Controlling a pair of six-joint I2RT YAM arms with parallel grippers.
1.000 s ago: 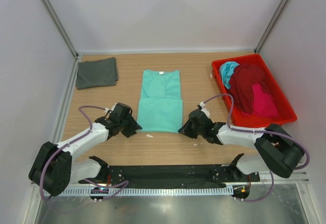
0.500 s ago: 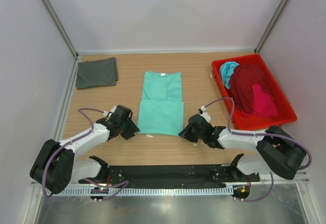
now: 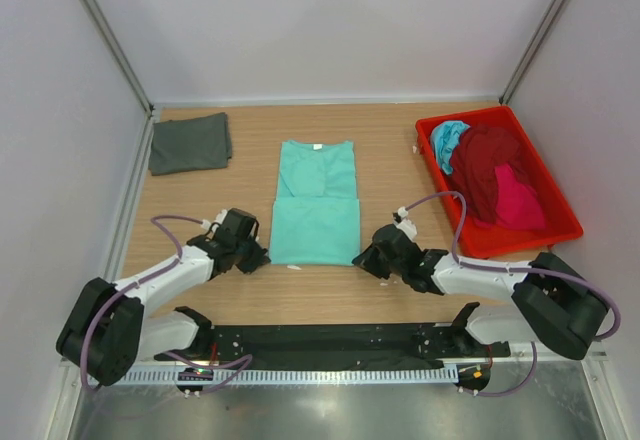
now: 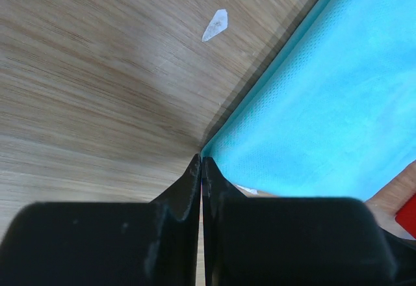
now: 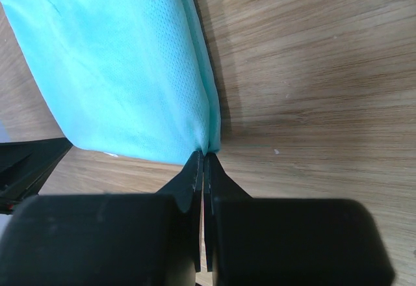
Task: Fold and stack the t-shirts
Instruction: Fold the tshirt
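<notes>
The mint green t-shirt lies flat in the middle of the table, its lower half doubled over. My left gripper is at its near left corner, and in the left wrist view its jaws are shut with the corner of the cloth at the tips. My right gripper is at the near right corner, and in the right wrist view it is shut on the folded edge. A folded dark grey t-shirt lies at the far left.
A red tray at the right holds maroon, pink and turquoise shirts in a heap. A small white scrap lies on the wood just near of the green shirt, also in the left wrist view.
Both grippers have shifted slightly toward the near edge of the table, and the green shirt's near edge has come with them.
</notes>
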